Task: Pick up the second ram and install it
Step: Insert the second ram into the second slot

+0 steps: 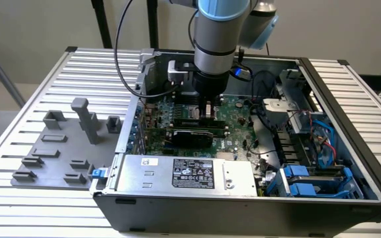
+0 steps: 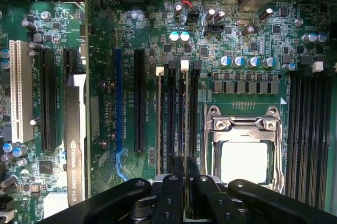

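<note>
End effector (image 2: 185,174) clamped on second ram (image 2: 185,124), thin green strip, edge-on in slot, centre frame in wrist view. Tight btwn black slots; bare CPU socket (image 2: 243,150) just beside.

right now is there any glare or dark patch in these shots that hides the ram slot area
Exterior view: the arm's end effector stands over the motherboard and covers the slot area, and the case interior is dim. Wrist view: even light, with bright glare on the cpu socket; the ram slots read clearly, though the black fingers hide their near end.
</note>
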{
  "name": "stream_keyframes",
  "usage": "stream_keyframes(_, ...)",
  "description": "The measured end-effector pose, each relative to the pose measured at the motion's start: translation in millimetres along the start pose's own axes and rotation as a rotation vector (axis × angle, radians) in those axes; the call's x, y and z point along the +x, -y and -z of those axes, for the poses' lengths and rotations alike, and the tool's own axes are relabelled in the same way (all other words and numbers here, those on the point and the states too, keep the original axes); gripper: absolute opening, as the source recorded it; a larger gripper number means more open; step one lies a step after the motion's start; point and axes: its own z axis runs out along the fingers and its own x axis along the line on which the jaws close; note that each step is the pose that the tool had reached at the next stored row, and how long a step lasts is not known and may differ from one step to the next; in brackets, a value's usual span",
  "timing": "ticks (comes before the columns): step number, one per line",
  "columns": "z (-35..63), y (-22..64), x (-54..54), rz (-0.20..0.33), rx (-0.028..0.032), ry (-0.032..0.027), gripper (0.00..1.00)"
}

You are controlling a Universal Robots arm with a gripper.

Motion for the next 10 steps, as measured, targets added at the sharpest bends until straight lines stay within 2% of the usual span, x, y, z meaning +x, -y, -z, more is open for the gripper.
stream_keyframes(10,-0.9,0.0,-0.8,0.001,-0.0001,0.0007,0.14)
